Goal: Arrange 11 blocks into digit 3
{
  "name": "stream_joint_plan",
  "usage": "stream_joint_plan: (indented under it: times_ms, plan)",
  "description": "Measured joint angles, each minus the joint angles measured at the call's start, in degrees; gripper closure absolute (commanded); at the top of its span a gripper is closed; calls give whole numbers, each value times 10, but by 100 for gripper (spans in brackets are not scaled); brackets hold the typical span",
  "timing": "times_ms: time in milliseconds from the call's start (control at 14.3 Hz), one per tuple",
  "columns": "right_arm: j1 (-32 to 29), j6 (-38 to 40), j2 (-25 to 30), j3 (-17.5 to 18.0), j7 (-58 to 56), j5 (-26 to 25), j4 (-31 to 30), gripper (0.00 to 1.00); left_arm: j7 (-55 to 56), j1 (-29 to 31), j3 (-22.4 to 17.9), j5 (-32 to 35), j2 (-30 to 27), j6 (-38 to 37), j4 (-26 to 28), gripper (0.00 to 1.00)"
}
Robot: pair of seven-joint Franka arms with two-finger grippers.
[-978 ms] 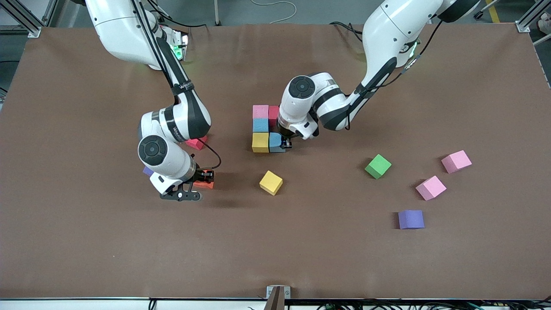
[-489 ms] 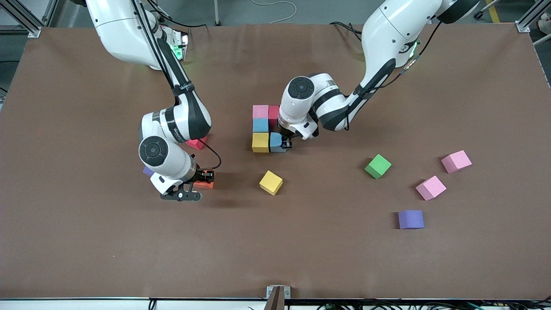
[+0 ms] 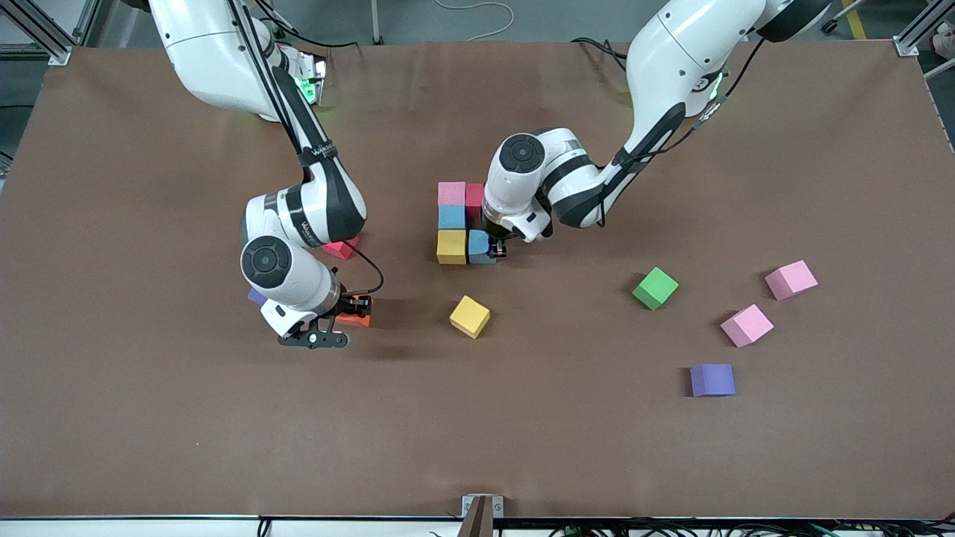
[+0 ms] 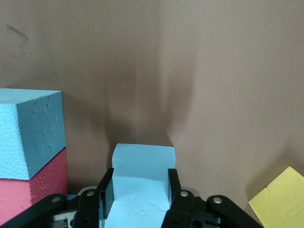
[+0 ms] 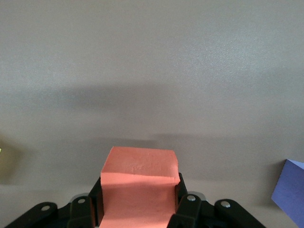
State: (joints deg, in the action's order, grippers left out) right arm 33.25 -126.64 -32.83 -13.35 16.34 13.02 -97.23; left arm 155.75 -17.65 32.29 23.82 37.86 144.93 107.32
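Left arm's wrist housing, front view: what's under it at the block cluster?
A light blue block pokes out beside the yellow block; the left wrist view shows the left tool shut on it. A red block is partly covered. Anything deeper is hidden.

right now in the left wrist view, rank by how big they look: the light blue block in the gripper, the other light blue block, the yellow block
1. Other light blue block, beside a red block.
2. Gripped light blue block, partly hidden by the left gripper.
3. Yellow block, cut off by the frame.
All the blocks look equal in the front view, so only nearness and cropping differ.

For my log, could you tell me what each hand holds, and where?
Left hand: light blue block, by two opposite sides. Right hand: orange block, likewise.
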Motion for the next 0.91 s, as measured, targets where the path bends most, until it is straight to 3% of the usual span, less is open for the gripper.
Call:
stream_joint_plan:
  times_ms: [908]
  plan:
    - [0, -2, -5, 0, 0, 0, 0, 96, 4, -5, 0, 0, 0, 0, -7, 73]
